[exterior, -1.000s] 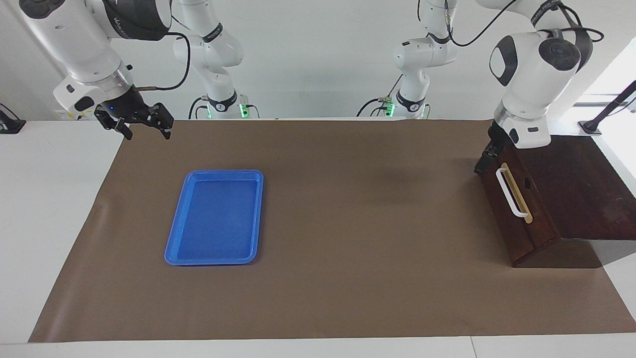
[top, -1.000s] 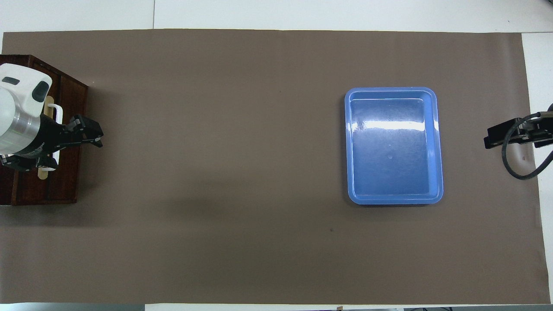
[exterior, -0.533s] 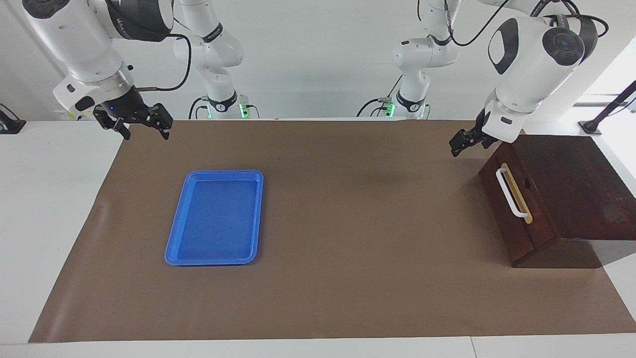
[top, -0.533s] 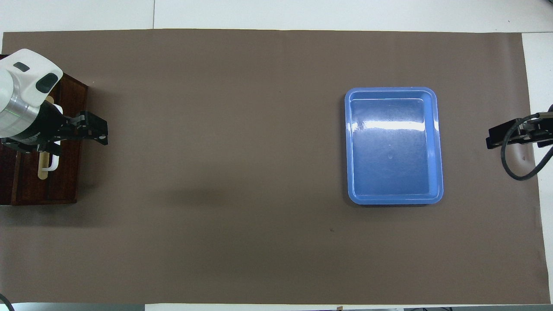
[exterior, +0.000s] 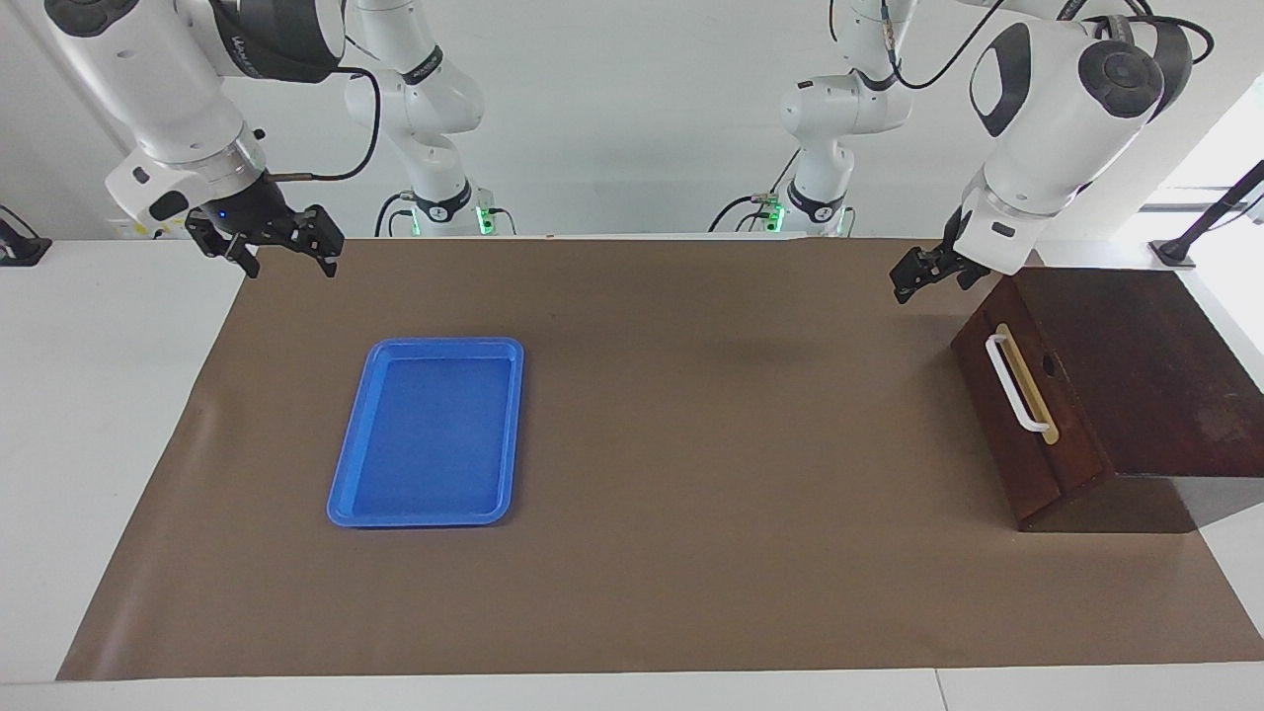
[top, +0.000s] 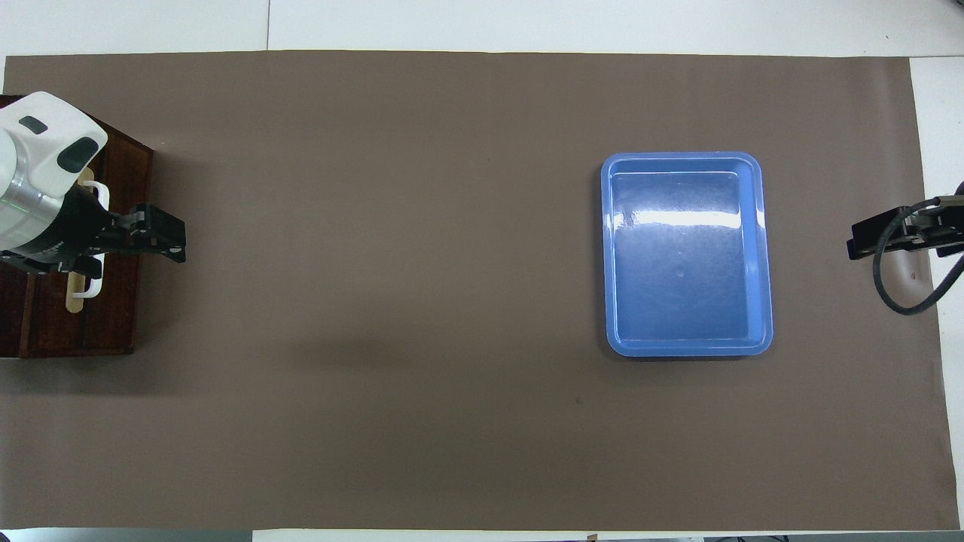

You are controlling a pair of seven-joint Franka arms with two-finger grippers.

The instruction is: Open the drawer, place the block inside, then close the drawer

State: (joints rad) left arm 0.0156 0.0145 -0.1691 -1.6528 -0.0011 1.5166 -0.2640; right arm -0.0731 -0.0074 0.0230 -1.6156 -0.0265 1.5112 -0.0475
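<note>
One camera sits high across the table, facing the robots. Another looks steeply down from above their end. Both share the brown paper-covered table [exterior: 691, 415] [top: 422, 301].

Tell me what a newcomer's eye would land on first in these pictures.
The bright blue tray stands out first, lying empty on the brown mat toward the right arm's end of the table. Next comes the dark wooden drawer, shut, with its white handle, at the left arm's end. The left gripper hangs open over the mat beside the drawer, while the right gripper waits open over the mat's edge.
</note>
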